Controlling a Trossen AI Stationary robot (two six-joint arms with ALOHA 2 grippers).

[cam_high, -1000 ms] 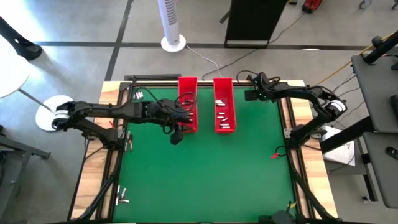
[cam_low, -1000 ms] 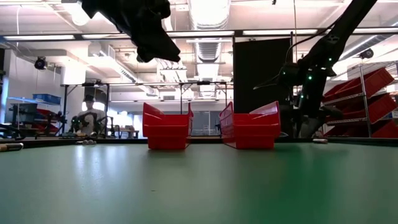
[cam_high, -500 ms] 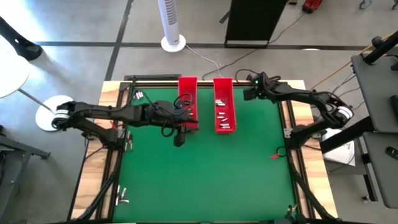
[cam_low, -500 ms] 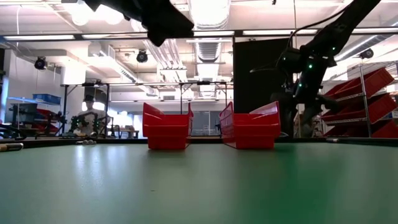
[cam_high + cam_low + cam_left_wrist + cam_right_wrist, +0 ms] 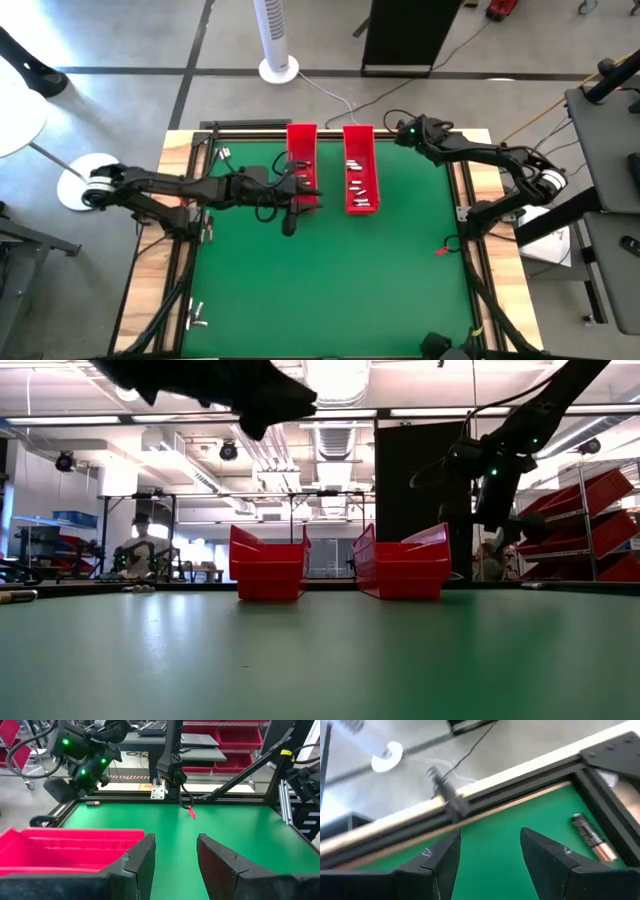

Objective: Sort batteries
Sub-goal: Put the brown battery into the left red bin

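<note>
Battery (image 5: 590,837) | lies flat, aslant beside frame corner | right hand (image 5: 490,852) open, empty

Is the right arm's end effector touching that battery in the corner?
Apart. The right wrist view shows the right end effector open, with bare green mat between its fingers and the battery lying by the frame corner.

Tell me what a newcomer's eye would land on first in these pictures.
Two long red trays stand side by side at the far edge of the green table, the right-hand one scattered with small batteries. The left claw hangs open and empty just in front of the left tray. The right claw, also open, hovers at the far right corner, where one battery lies by the frame.
</note>
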